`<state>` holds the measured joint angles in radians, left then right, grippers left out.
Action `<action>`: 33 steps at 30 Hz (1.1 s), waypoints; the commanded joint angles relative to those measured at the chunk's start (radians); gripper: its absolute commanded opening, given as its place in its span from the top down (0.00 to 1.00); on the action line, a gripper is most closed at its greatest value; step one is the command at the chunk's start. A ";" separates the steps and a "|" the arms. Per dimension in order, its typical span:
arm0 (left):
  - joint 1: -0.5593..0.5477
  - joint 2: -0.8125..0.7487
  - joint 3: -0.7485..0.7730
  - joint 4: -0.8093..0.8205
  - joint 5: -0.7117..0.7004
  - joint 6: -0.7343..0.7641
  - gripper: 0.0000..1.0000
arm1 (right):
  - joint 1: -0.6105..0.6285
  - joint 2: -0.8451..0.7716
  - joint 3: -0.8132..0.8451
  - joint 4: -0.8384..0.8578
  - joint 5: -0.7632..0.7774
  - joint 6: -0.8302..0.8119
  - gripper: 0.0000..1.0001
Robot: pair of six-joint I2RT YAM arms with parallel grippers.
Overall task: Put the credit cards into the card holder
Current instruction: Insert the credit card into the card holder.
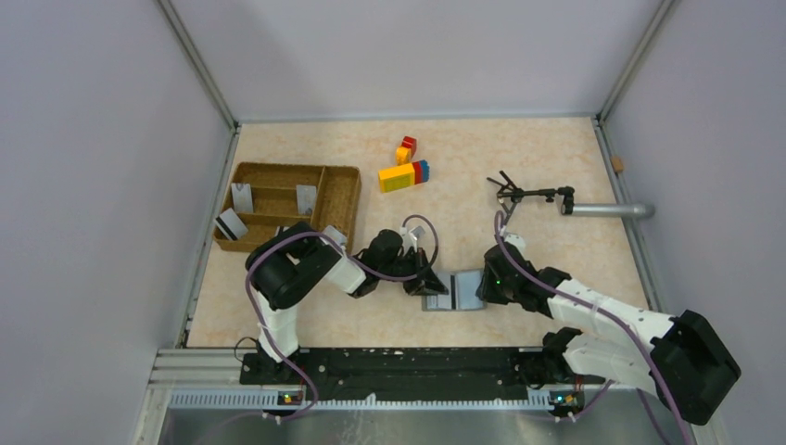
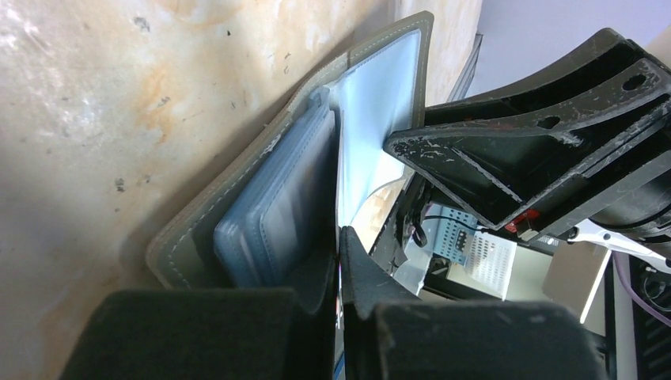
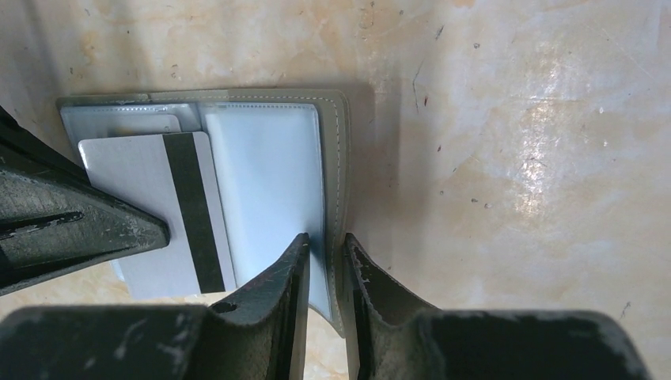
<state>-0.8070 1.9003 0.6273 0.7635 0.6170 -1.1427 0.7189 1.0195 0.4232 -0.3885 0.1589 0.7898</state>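
Right wrist and top views show stripe: left jaws pinch credit card (image 3: 170,198), right jaws straddle card holder (image 3: 269,182).

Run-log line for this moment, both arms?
left fingers shut, seemingly on striped credit card | card lying on open card holder | right fingers part open around holder's outer edge | more cards in wicker tray

The card holder (image 1: 461,289) lies open on the table (image 1: 556,148), near the front and about the middle, with one card (image 3: 150,214) on its left half. To the far left sits a tray (image 1: 348,197) with several other cards (image 1: 242,197) in its compartments. Toy blocks (image 1: 403,176) lie behind the holder. A rod (image 1: 607,210) reaches in from the right edge.
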 commanded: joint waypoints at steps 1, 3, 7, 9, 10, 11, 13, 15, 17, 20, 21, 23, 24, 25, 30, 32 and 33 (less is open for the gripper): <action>-0.004 0.022 0.029 0.045 0.016 -0.009 1.00 | -0.001 0.016 -0.004 0.002 0.028 0.008 0.81; -0.004 0.026 0.030 0.045 0.015 -0.012 1.00 | -0.001 0.018 -0.004 0.003 0.029 0.008 0.81; -0.005 0.040 0.034 0.046 0.012 -0.017 1.00 | -0.001 0.020 -0.002 0.001 0.030 0.008 0.82; -0.005 0.047 0.033 0.044 0.005 -0.022 1.00 | -0.001 0.021 0.001 0.000 0.031 0.008 0.82; -0.005 0.049 0.032 0.040 0.001 -0.024 1.00 | -0.001 0.020 0.002 -0.002 0.030 0.008 0.82; -0.005 0.051 0.033 0.036 -0.002 -0.025 1.00 | -0.001 0.020 0.002 -0.003 0.030 0.008 0.82; -0.005 0.052 0.031 0.027 -0.014 -0.023 1.00 | -0.001 0.020 0.003 -0.004 0.031 0.008 0.82; -0.005 0.055 0.029 0.025 -0.025 -0.023 1.00 | -0.001 0.020 0.001 -0.002 0.030 0.008 0.82; -0.005 0.060 0.028 0.024 -0.034 -0.023 1.00 | -0.001 0.019 0.001 0.000 0.029 0.009 0.82; -0.003 0.067 0.022 0.033 -0.049 -0.022 1.00 | -0.001 0.018 0.000 0.000 0.027 0.008 0.82; -0.004 0.071 0.022 0.042 -0.051 -0.023 1.00 | -0.001 0.017 -0.001 0.001 0.029 0.008 0.82; -0.003 0.076 0.024 0.050 -0.056 -0.022 1.00 | -0.001 0.017 -0.003 0.001 0.028 0.009 0.83; -0.003 0.077 0.023 0.055 -0.060 -0.020 1.00 | -0.001 0.016 -0.004 0.001 0.027 0.009 0.83; -0.003 0.078 0.024 0.054 -0.067 -0.015 1.00 | -0.001 0.016 -0.003 0.001 0.026 0.010 0.83; -0.004 0.096 0.027 0.070 -0.073 -0.005 1.00 | -0.001 0.014 -0.004 0.002 0.021 0.011 0.83; -0.003 0.104 0.028 0.077 -0.074 -0.002 1.00 | -0.001 0.013 -0.004 0.005 0.020 0.011 0.83; -0.003 0.107 0.027 0.079 -0.074 0.000 1.00 | -0.001 0.012 -0.003 0.004 0.019 0.010 0.83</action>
<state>-0.8082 1.9686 0.6449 0.8448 0.6022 -1.1793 0.7189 1.0306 0.4232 -0.3878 0.1623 0.7971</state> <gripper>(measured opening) 0.001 0.176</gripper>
